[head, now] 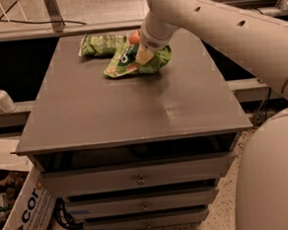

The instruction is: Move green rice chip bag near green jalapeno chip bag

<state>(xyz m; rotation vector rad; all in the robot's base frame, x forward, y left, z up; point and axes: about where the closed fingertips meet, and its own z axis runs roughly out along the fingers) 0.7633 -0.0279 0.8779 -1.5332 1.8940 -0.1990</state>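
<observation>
The green rice chip bag (130, 63), bright lime green with white letters, is at the far middle of the grey cabinet top (124, 108). My gripper (143, 53) comes down from the upper right and is shut on the bag's top, right of its middle. The green jalapeno chip bag (98, 44), smaller and duller, lies flat just behind and to the left, close to the rice bag's left end. My arm hides the rice bag's upper right part.
A red-orange round fruit (134, 37) sits behind the rice bag, next to the gripper. A pump bottle (1, 96) stands on a ledge at the left. A cardboard box (22, 214) is on the floor at the lower left. Drawers (141, 176) are below the top.
</observation>
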